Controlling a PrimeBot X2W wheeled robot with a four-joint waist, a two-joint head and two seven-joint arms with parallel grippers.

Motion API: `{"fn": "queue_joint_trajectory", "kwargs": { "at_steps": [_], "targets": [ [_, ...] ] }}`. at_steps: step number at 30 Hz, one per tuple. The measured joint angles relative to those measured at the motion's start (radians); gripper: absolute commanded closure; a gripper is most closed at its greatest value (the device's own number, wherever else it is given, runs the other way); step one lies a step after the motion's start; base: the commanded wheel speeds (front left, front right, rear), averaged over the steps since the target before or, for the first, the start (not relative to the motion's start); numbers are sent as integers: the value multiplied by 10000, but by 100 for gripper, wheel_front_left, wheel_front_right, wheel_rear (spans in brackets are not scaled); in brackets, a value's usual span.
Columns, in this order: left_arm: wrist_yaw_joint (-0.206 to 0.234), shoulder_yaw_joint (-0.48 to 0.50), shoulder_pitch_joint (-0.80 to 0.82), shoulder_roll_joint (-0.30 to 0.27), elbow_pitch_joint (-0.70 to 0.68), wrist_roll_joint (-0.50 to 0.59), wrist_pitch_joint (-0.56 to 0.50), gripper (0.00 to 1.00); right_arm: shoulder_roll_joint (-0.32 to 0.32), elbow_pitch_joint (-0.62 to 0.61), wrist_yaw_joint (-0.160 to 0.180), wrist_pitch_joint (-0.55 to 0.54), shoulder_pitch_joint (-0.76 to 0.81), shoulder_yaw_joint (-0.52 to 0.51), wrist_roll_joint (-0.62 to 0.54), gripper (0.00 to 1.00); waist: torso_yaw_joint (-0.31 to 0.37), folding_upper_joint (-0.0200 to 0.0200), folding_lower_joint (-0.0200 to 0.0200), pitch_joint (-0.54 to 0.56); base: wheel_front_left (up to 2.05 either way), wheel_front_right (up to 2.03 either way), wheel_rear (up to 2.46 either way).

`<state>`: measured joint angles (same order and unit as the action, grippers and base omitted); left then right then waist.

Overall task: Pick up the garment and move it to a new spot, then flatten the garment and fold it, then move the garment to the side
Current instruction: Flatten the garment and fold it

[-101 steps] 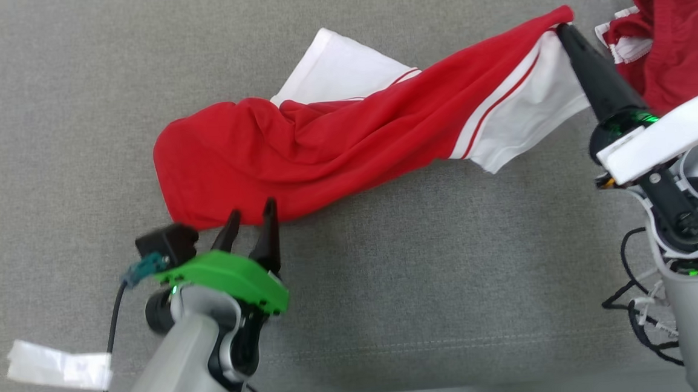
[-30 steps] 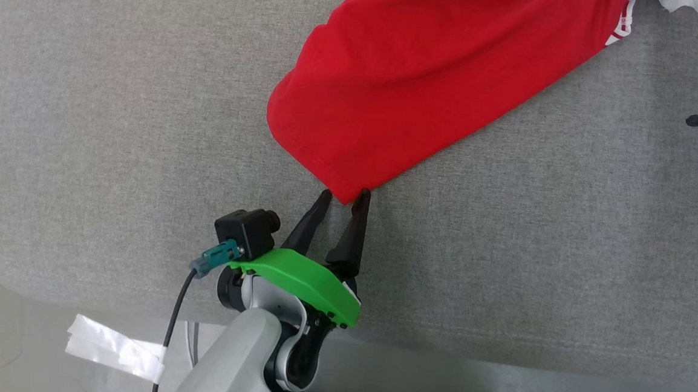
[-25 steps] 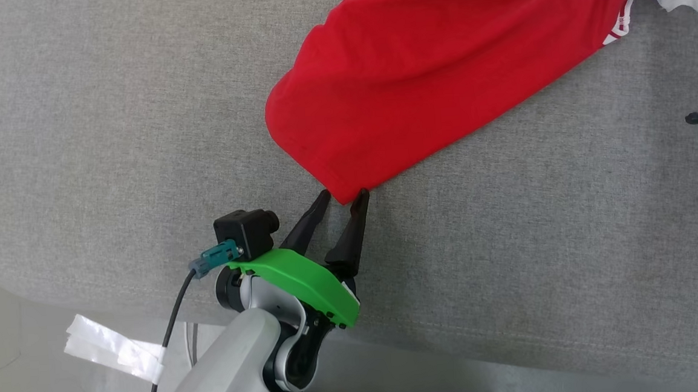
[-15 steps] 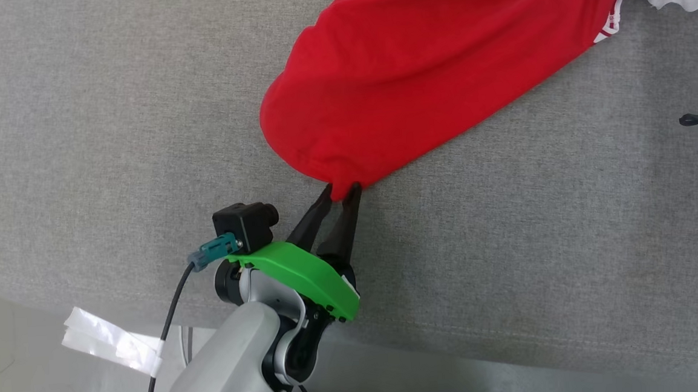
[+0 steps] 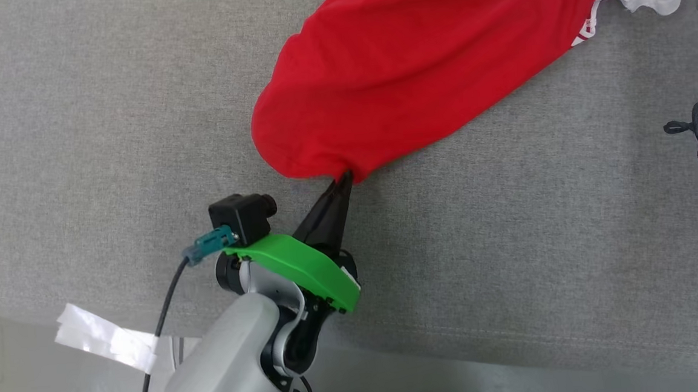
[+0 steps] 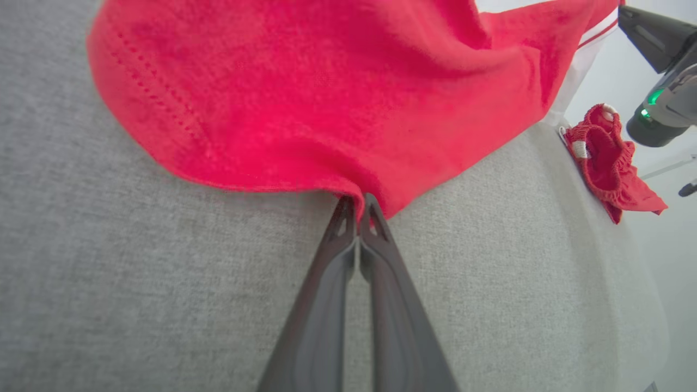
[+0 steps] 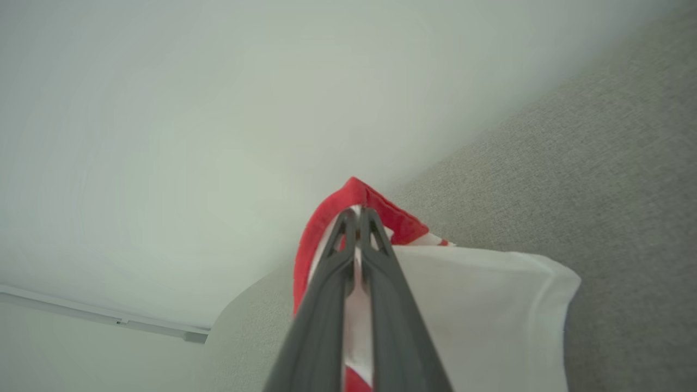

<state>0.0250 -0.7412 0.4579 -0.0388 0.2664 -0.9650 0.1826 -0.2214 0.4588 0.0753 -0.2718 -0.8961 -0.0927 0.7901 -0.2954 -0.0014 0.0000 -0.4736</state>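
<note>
— Where's the garment point(image 5: 414, 77)?

— Stretched across the grey tabletop point(image 5: 79, 146): red body, white sleeve at the far right. The left claw point(image 5: 343, 181) is pinched together on the near corner of the hem, and the cloth puckers around its tips.

— And the right claw point(image 7: 356, 218)?

— Its own wrist view has the fingers clamped on a red-edged fold of the white part.

— What does the left wrist view add?

— A crumpled red piece point(image 6: 610, 158) at the tabletop's far edge. So two cloth items, two claws.
</note>
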Motion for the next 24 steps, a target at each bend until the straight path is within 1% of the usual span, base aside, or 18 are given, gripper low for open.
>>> {"fn": "queue_joint_trajectory", "kwargs": {
  "at_steps": [5,10,15,18,24],
  "targets": [
    [-27,673,278,-42,-510,-75,297,100,36,17,-351,192,42,-69,174,100,96,0,0,270,0,0,0],
    [-27,1488,430,-447,-1183,-88,479,100,270,-138,-790,336,174,-184,589,100,200,0,0,642,0,0,0],
    [-13,2359,408,-867,-1898,-194,573,100,546,-512,-1285,447,778,-391,1089,100,337,0,0,1121,0,0,0],
    [46,2847,208,-1085,-2383,-291,604,100,779,-909,-1453,531,1127,-652,1513,100,439,0,0,1460,0,0,0],
    [268,3603,-542,-1570,-3350,-357,658,100,1152,-2027,-1547,660,2008,-1227,2431,100,692,0,0,2217,0,0,0]
  ]
}}
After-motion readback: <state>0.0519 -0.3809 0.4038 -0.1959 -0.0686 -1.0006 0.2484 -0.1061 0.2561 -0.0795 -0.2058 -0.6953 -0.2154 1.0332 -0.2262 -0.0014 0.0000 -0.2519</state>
